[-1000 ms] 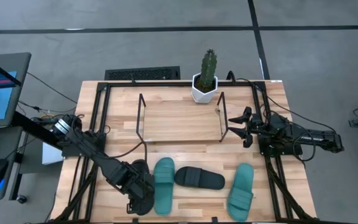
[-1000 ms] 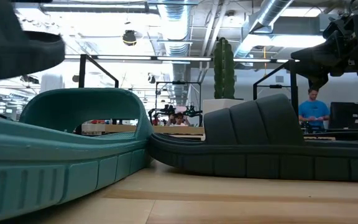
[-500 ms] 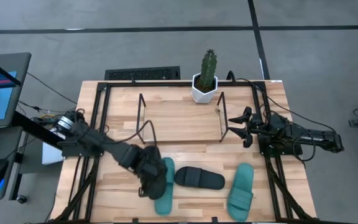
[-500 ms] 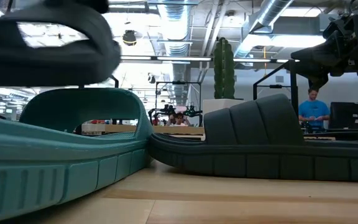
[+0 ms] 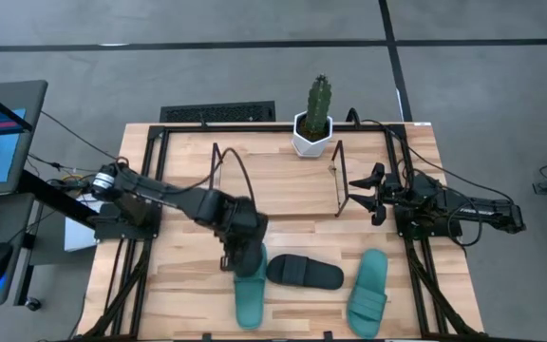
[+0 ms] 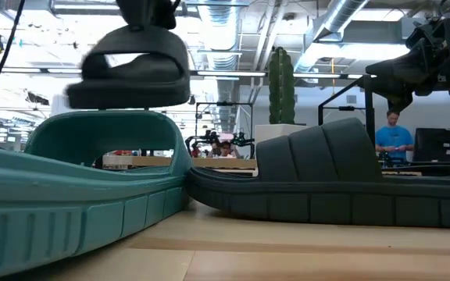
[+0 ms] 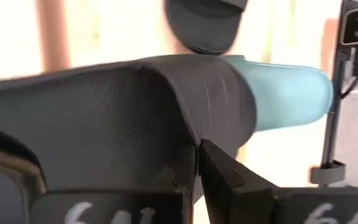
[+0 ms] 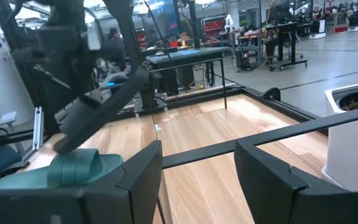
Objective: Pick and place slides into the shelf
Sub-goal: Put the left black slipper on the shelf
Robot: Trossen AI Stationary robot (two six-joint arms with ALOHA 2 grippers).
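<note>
Black slide (image 6: pixel 131 70) clamped in left gripper (image 5: pixel 238 249), airborne over teal slide (image 5: pixel 250 285) — transport step; next, carry to shelf (image 5: pixel 218 180), lower between uprights — right gripper (image 5: pixel 361 195) open, empty, parked beside shelf

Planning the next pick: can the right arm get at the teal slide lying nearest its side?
Probably yes. The right claw hangs open and empty by the shelf; the teal slide lies uncovered on its side, and the left claw with the black slide is well clear.
</note>
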